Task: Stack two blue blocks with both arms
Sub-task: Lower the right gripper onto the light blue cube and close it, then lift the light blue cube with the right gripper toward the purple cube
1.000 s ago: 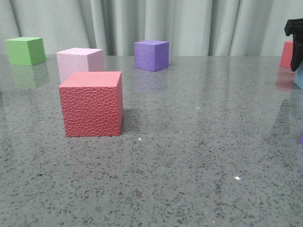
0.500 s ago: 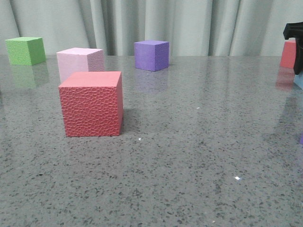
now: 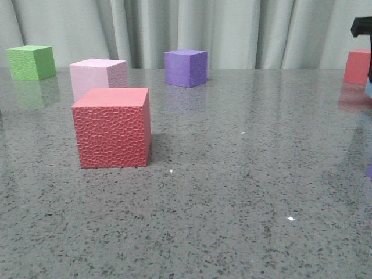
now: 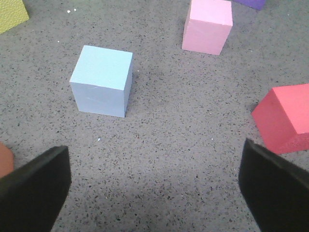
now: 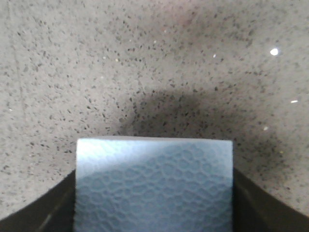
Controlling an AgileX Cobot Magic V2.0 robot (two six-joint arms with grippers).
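- Two blue blocks are in play — one block [image 4: 102, 80] sits free on the table [image 3: 244, 192], the other, the held block [image 5: 154, 186], is clamped in the right gripper [image 5: 154, 212].
- Left gripper [image 4: 154, 186] hangs above the table with its jaws spread wide and nothing between them; the free block lies beyond its fingers, off toward one jaw, not centred in the gap.
- Near that block: a pink cube [image 4: 207, 26] and a red cube [image 4: 285, 118], each well apart from it, plus a yellow-green corner [image 4: 10, 14] and a sliver of orange [image 4: 5, 159] at the frame's edge.
- Right gripper is closed on the held block, dark fingers pressing both side faces; a soft shadow below suggests it is lifted clear of the table.
- My judgement: the step in hand is carrying the held block across to the free one. To do it well, keep it level, line up its edges over the free block's top face, lower straight and release only once it rests — foam will give a little, so no pushing down.
- Left arm could steady the free block, but it would need to centre first.
- Table is grey speckled stone, glossy enough to mirror the cubes — likely slick, so a nudged block may slide.
- Front view shows green [image 3: 31, 62], pink, red and purple [image 3: 186, 67] cubes before a pale curtain [image 3: 232, 29], with the right arm only a dark shape at the far right edge.
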